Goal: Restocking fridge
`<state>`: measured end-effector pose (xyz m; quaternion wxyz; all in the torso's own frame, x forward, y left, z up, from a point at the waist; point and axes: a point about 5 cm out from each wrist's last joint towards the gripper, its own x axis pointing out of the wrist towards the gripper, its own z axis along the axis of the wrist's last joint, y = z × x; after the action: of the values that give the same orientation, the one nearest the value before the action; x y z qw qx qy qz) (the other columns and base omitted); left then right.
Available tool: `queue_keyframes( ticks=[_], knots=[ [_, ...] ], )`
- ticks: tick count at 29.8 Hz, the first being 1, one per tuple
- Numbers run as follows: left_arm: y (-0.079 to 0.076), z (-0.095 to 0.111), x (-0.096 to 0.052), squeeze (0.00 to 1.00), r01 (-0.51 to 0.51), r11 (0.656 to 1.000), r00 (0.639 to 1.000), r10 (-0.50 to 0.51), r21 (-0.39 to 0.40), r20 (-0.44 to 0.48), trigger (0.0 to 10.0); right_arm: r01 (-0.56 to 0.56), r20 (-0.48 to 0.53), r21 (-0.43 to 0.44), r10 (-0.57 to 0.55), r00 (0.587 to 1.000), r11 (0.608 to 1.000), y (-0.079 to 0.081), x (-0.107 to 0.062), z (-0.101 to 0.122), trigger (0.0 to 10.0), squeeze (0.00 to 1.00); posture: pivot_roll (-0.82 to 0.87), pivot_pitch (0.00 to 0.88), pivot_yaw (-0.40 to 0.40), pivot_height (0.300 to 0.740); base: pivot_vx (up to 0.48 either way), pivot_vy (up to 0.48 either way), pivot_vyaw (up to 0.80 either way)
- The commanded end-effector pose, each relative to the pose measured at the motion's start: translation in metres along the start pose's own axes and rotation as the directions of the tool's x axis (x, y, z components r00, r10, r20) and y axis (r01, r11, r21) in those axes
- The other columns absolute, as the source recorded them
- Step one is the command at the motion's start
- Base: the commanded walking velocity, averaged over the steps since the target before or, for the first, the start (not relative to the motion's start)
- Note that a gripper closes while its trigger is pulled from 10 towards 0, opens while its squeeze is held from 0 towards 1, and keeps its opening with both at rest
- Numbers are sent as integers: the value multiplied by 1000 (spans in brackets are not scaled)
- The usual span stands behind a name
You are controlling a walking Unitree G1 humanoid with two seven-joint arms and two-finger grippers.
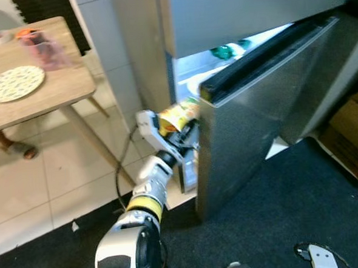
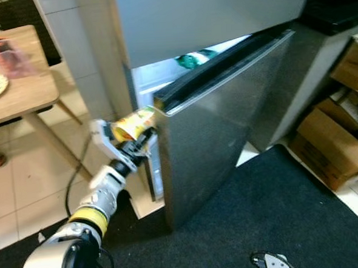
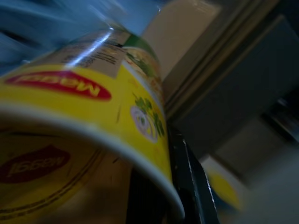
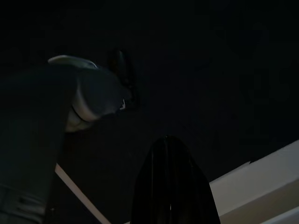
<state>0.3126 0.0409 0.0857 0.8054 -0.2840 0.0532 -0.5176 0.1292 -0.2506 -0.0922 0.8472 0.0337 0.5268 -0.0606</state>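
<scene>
Meanwhile, the left gripper [image 1: 177, 129], jaws clamping a yellow instant-noodle cup [image 1: 179, 116], is at the free edge of the half-open steel fridge door [image 1: 257, 123], apparently pushing it further open; right jaws' state unclear.

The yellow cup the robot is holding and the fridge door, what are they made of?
The yellow cup, gripped by the left gripper, looks like glossy printed paper or thin plastic: light glints off its label and it has a rolled white rim. The fridge door looks like brushed metal, grey with a soft sheen.

Head stereo pair looking down at fridge door [image 1: 268, 104], wrist cameras close-up — along fingers [image 3: 187, 177]
</scene>
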Motion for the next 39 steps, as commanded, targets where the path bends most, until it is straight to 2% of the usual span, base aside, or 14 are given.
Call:
queue_keyframes(
  ticks=[1, 9, 15, 18, 21, 23, 24, 25, 28, 29, 31, 34, 37, 39],
  knots=[
    [-35, -29, 31, 0, 221, 973, 965, -229, -69, -127, 10000, 5, -13, 7, -5, 1000, 1000, 0, -1, -7, 10000, 0, -45, 90, 19, 740, 0, 0, 0],
    [-47, -51, 21, 0, 325, 938, 904, -345, -117, -251, 10000, 0, -22, -9, 0, 1000, 1000, 3, 0, -8, 10000, 0, -45, 88, 17, 740, 0, 0, 0],
    [-38, -53, 6, 0, 260, 963, 915, -270, -74, -300, 10000, 1, -30, -14, -1, 1000, 1000, 3, -1, -10, 10000, 0, -43, 88, 18, 740, 0, 0, 0],
    [-21, -58, -15, 0, 131, 991, 924, -120, 5, -364, 10000, -7, -29, -12, 7, 1000, 1000, 5, 0, -11, 10000, 0, -40, 87, 23, 740, 0, 0, 0],
    [1, -69, -42, 0, -48, 987, 880, 115, 154, -461, 10000, -19, -26, -18, 19, 999, 1000, 8, 0, -11, 10000, 0, -40, 87, 23, 740, 0, 0, 0],
    [5, -71, -47, 0, -77, 980, 867, 157, 183, -474, 10000, -21, -26, -20, 21, 999, 1000, 8, 0, -11, 10000, 0, -40, 87, 23, 740, 0, 0, 0],
    [14, -75, -61, 0, -168, 950, 817, 283, 262, -502, 10000, -24, -23, -22, 24, 999, 999, 10, 1, -10, 10000, 0, -32, 82, 26, 740, 0, 0, 0],
    [14, -75, -61, 0, -168, 950, 817, 283, 262, -502, 10000, -24, -23, -22, 24, 999, 999, 10, 1, -10, 10000, 0, -32, 82, 26, 740, 0, 0, 0],
    [36, -87, -110, 0, -325, 797, 588, 591, 508, -552, 10000, -31, -15, -24, 30, 999, 999, 12, 1, -8, 10000, 0, -33, 78, 26, 740, 0, 0, 0],
    [36, -87, -110, 0, -325, 797, 588, 591, 508, -552, 10000, -31, -15, -24, 30, 999, 999, 12, 1, -8, 10000, 0, -33, 78, 26, 740, 0, 0, 0],
    [45, -92, -150, 0, -311, 663, 384, 743, 681, -548, 10000, -34, -14, -27, 33, 999, 999, 13, 2, -7, 10000, 0, -34, 71, 25, 740, 0, 0, 0],
    [47, -93, -164, 0, -281, 615, 313, 784, 737, -535, 10000, -35, -14, -29, 34, 999, 999, 14, 2, -7, 10000, 0, -35, 67, 25, 740, 0, 0, 0],
    [43, -104, -213, 0, -237, 529, 118, 848, 815, -516, 10000, -37, -17, -28, 37, 999, 999, 15, 2, -7, 10000, 0, -34, 64, 25, 740, 0, 0, 0],
    [41, -107, -223, 0, -250, 518, 83, 853, 818, -515, 10000, -38, -18, -28, 37, 999, 999, 15, 2, -6, 10000, 0, -34, 64, 25, 740, 0, 0, 0]
  ],
)
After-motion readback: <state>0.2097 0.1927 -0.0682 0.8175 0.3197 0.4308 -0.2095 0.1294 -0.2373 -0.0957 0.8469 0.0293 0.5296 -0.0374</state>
